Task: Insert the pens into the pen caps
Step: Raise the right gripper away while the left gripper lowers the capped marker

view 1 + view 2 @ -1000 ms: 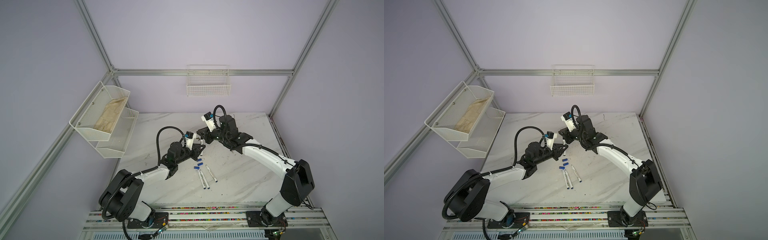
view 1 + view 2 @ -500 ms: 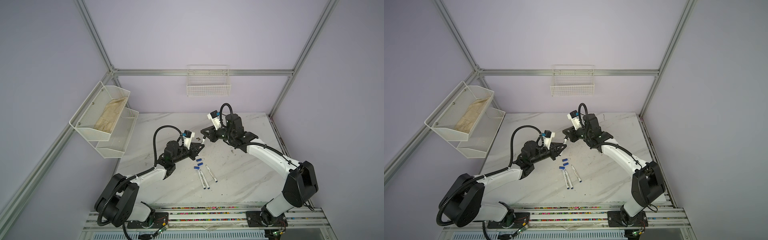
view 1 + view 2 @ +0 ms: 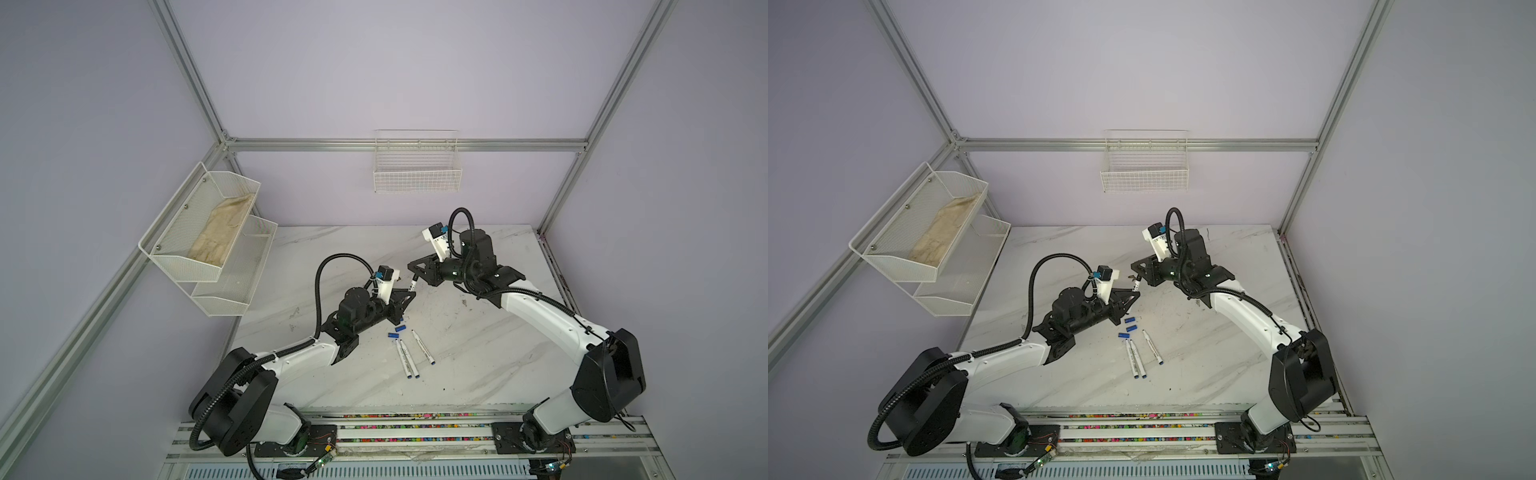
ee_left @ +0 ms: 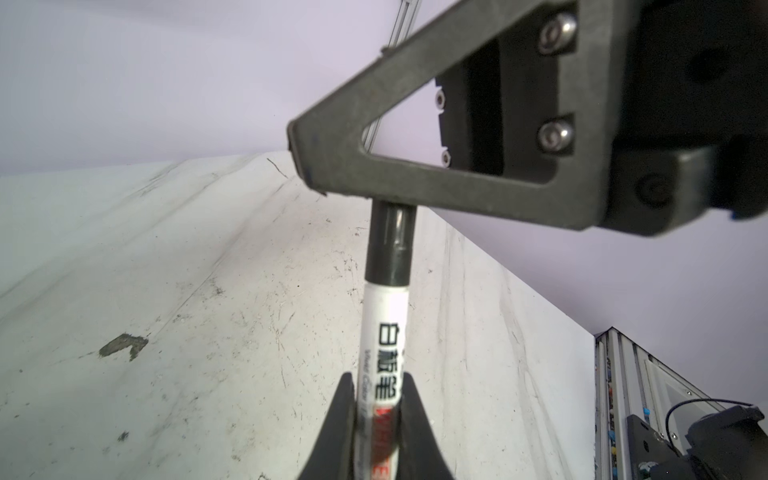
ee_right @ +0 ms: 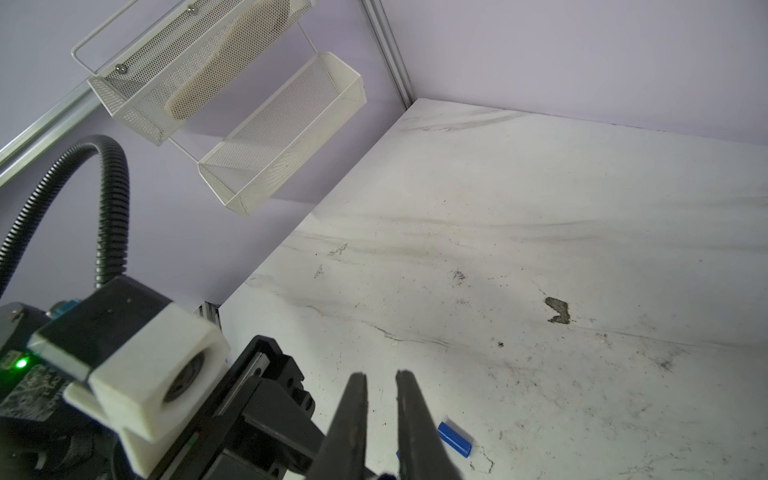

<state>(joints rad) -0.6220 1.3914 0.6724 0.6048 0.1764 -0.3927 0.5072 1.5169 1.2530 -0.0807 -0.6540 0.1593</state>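
In the middle of the marble table (image 3: 478,365) the two arms meet nose to nose, clear of its surface. The left gripper (image 3: 409,296) is clenched on the white barrel of a pen (image 4: 384,324), pinching it across the printed lettering. The pen sticks out toward 12 o'clock, up off the table, with a black cap (image 4: 390,245) seated on its far end. The cap's tip disappears behind a finger of the right gripper (image 3: 411,266), which reaches in from 2 o'clock. In its wrist view, its fingers (image 5: 353,415) stand a little apart with only table showing in the gap, so it looks released, though I cannot tell whether it touches the cap. Toward 6 o'clock from the held pen, three blue caps (image 3: 1130,320) lie loose in a small cluster on the table. Just past them, nearer the front edge, three pens (image 3: 1138,358) lie flat and uncapped, two close side by side and the third a little toward 3 o'clock.
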